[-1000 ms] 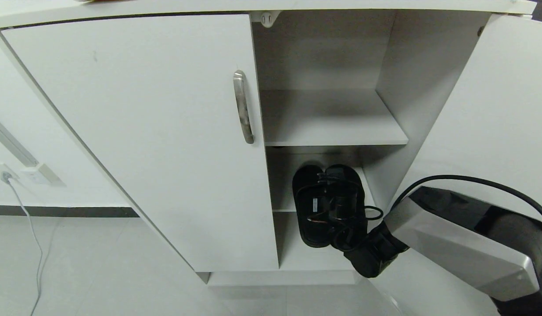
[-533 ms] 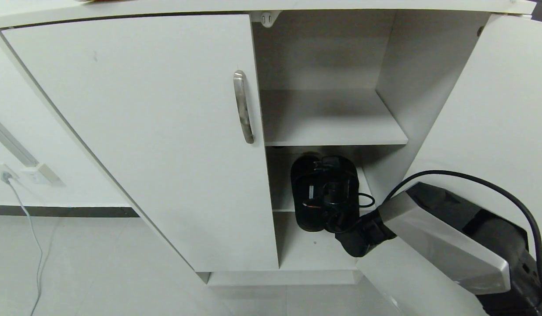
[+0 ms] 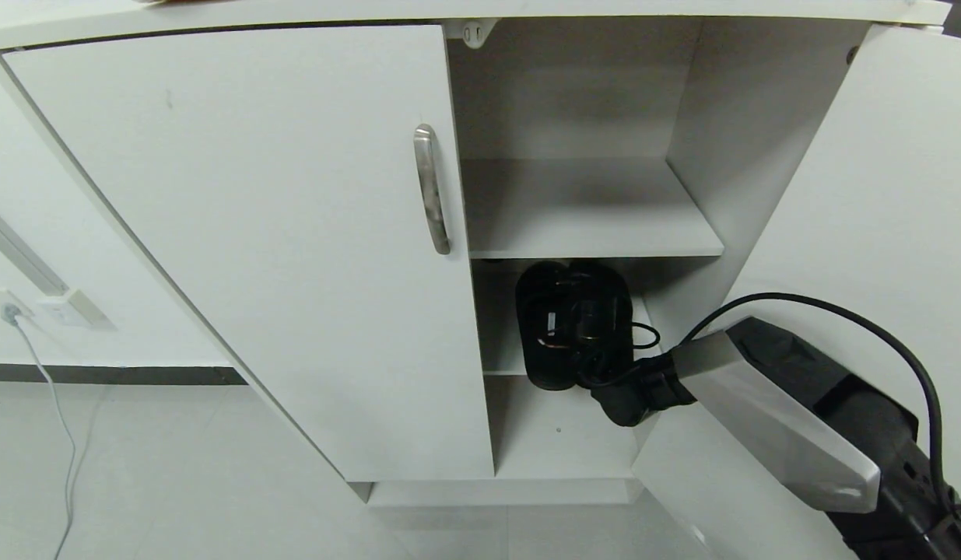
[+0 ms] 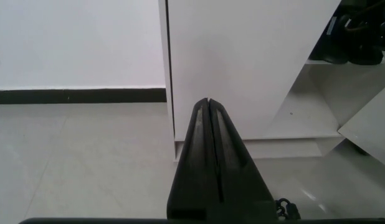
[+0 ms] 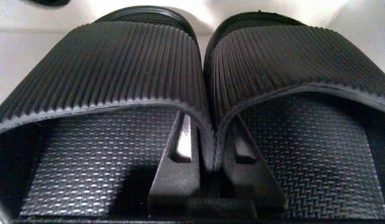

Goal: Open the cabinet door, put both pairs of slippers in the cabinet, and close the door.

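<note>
Slippers [image 3: 573, 323], a black pair with a small unreadable label [image 3: 552, 320], over the lower cabinet shelf [image 3: 502, 346], pinched by the right tool [image 5: 210, 142]; left tool [image 4: 208, 107] clenched.

The right arm [image 3: 768, 412] stretches from the lower right into the open half of the cabinet [image 3: 745, 117], its black wrist [image 3: 632, 393] level with the front edge of the cabinet's middle compartment. The right end effector [image 5: 211, 165] is clamped on a pair of black slippers [image 3: 573, 327], with its two fingers [image 5: 180, 155] tucked under the straps and pinching the adjoining side walls together. The left end effector [image 4: 208, 109] hangs low in front of the cabinet and points toward the foot of its closed door [image 4: 242, 62], its fingers pressed flat against each other.
</note>
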Controlling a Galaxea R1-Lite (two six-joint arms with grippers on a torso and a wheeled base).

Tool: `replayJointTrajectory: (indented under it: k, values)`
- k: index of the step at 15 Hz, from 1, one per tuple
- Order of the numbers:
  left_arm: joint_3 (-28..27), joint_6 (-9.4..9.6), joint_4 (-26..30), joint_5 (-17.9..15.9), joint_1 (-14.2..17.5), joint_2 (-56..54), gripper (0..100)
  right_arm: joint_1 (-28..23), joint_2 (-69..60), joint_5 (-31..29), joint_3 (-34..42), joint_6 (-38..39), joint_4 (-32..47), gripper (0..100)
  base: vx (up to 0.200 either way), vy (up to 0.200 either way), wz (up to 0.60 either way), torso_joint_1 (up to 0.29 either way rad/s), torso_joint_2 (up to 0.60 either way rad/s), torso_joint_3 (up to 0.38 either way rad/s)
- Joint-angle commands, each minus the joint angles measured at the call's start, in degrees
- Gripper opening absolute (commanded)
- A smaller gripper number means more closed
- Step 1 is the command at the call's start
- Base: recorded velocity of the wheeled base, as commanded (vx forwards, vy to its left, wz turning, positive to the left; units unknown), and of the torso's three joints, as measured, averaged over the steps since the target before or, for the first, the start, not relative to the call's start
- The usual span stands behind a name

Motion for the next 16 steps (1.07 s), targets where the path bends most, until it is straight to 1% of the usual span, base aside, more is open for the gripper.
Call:
replayJointTrajectory:
  k: [1,5,9,10,16]
  values:
    - [0.01,-0.02,0.02,0.01,-0.01,0.09,0,-0.61,0.82,0.64,-1.95,-0.07,0.64,0,0.0,0.0,0.0,0.0,0.0,0.0]
    - [0.01,-0.11,0.02,0.01,-0.01,0.09,0,-0.79,1.53,1.43,-4.15,-0.25,1.96,0,0.0,0.0,0.0,0.0,0.0,0.0]
    - [0.01,-0.11,0.02,0.01,0.07,0.09,0,-0.88,1.88,1.43,-4.41,-0.34,2.22,0,0.0,0.0,0.0,0.0,0.0,0.0]
    - [0.01,-0.11,-0.07,0.01,-0.01,0.09,0,-0.79,1.97,1.43,-4.41,-0.34,2.22,100,0.0,0.0,0.0,0.0,0.0,0.0]
    - [0.01,-0.11,-0.07,0.01,-0.01,0.09,0,-0.79,1.97,1.16,-3.71,-0.34,2.31,100,0.0,0.0,0.0,0.0,0.0,0.0]
